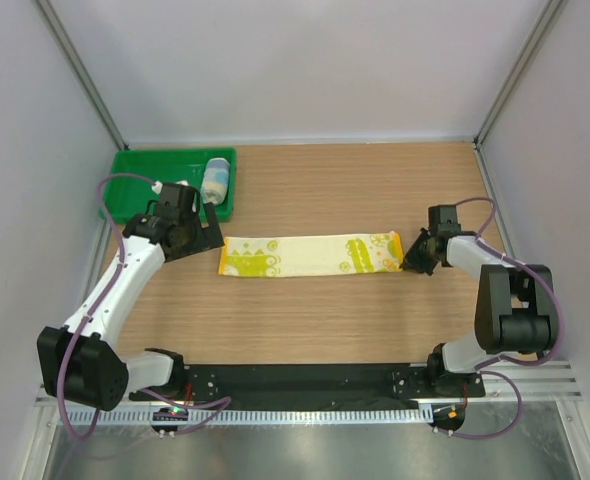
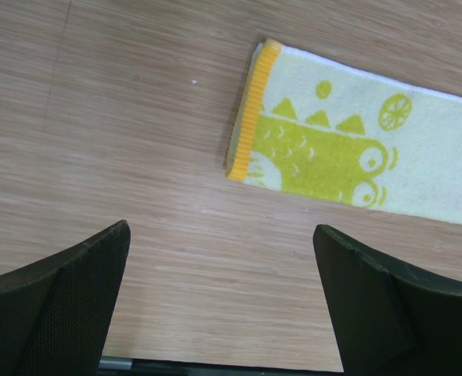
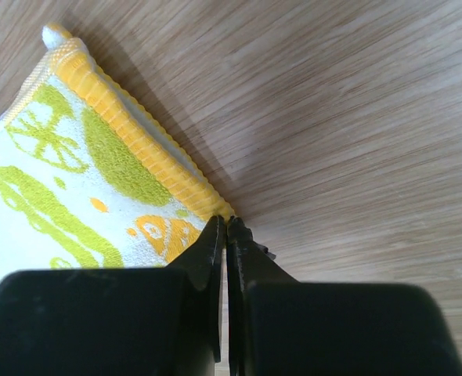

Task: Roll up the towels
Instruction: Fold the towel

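Observation:
The long yellow-green and white towel (image 1: pixel 310 255) lies flat across the middle of the table, an orange edge at each end. My right gripper (image 1: pixel 413 260) is at its right end. In the right wrist view the gripper (image 3: pixel 227 222) is shut, its tips pinching the near corner of the orange edge (image 3: pixel 129 133). My left gripper (image 1: pixel 203 232) is open and empty just left of the towel's left end. The left wrist view shows its fingers (image 2: pixel 74 290) wide apart over bare wood, the towel (image 2: pixel 348 149) ahead to the right. The light blue and white towel (image 1: pixel 215 180) lies rolled in the tray.
A green plastic tray (image 1: pixel 145 170) stands at the back left, right behind the left arm. White walls close off the table on three sides. The arm bases sit on a black rail (image 1: pixel 305 382) at the front edge.

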Controlling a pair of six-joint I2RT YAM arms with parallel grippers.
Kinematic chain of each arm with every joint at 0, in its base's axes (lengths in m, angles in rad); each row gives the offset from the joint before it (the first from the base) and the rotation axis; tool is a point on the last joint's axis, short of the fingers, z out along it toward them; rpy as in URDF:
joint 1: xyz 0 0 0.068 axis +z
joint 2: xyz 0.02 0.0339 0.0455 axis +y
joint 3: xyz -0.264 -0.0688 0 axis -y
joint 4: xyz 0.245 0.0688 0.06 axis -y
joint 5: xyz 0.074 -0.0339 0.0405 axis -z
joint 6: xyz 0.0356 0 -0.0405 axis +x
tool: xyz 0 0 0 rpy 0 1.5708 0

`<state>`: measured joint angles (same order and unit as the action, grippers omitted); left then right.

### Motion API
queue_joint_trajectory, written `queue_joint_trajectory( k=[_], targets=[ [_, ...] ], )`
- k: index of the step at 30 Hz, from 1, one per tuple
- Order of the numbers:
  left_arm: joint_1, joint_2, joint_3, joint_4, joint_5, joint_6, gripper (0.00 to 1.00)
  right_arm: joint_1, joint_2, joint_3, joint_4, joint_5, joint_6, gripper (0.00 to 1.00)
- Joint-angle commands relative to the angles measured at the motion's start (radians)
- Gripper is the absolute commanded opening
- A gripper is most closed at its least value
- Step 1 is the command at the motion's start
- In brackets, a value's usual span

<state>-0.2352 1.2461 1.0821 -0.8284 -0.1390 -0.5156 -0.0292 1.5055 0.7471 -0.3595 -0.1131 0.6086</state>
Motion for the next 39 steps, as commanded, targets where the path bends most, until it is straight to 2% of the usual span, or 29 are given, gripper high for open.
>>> queue_joint_trajectory(
  k=[1, 11, 18, 27, 39],
  targets=[
    [0.000, 0.003, -0.002, -0.002, -0.005, 0.009, 1.00, -0.003, -0.027, 0.038, -0.055, 0.107, -0.027, 0.01],
    [0.000, 0.009, 0.010, -0.046, -0.016, 0.052, 1.00, -0.003, -0.100, 0.089, -0.154, 0.392, -0.043, 0.01],
    [0.000, 0.003, -0.016, -0.034, -0.037, 0.048, 0.98, 0.029, -0.134, 0.150, -0.216, 0.460, -0.055, 0.01],
    [0.000, -0.007, -0.013, -0.037, -0.073, 0.046, 0.99, 0.230, -0.114, 0.288, -0.295, 0.558, -0.053, 0.01],
    [0.000, -0.030, -0.017, -0.035, -0.102, 0.045, 1.00, 0.515, -0.059, 0.491, -0.314, 0.563, 0.033, 0.01]
  ],
)
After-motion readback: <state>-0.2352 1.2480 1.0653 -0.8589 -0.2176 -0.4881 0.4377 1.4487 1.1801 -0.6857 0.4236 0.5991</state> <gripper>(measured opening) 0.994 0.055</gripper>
